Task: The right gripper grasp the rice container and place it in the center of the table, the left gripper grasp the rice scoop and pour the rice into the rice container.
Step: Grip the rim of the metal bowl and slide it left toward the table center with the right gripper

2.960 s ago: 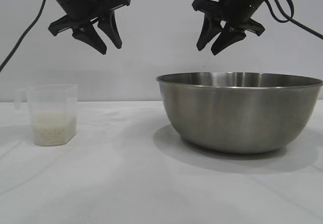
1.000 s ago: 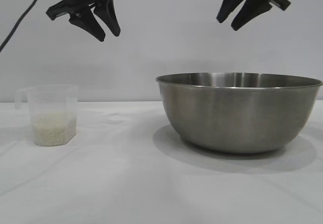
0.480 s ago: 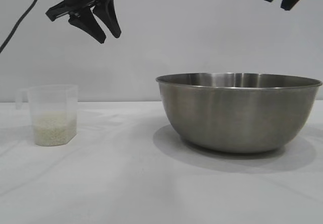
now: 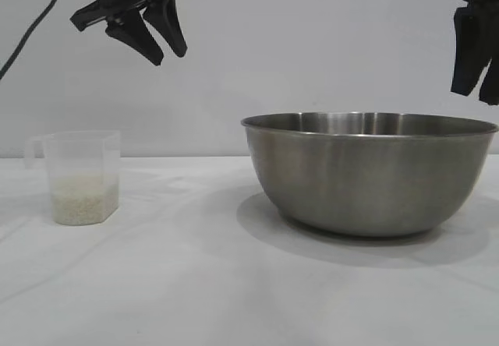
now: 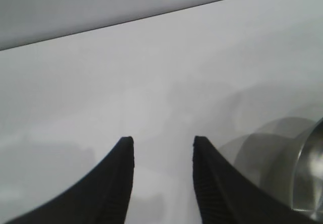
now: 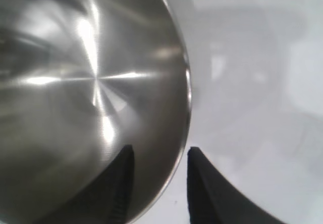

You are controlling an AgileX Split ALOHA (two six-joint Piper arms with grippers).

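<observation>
The rice container (image 4: 370,174), a large steel bowl, stands on the white table (image 4: 195,284) at the right. The rice scoop (image 4: 78,176), a clear cup, stands at the left with rice (image 4: 83,199) in its lower part. My right gripper (image 4: 477,69) is open above the bowl's right rim. In the right wrist view my right gripper (image 6: 159,153) straddles the rim (image 6: 184,123), one finger over the inside of the container (image 6: 86,82), one outside. My left gripper (image 4: 160,46) is open, high above the scoop. In the left wrist view my left gripper (image 5: 162,142) has only table between its fingers.
A plain pale wall stands behind the table. The left wrist view shows part of the bowl's side (image 5: 308,173) at one edge. A black cable (image 4: 31,38) hangs from the left arm at the far left.
My right gripper has moved right and come down from the top of the view to just above the bowl's right rim. The left gripper, the scoop and the bowl have not moved.
</observation>
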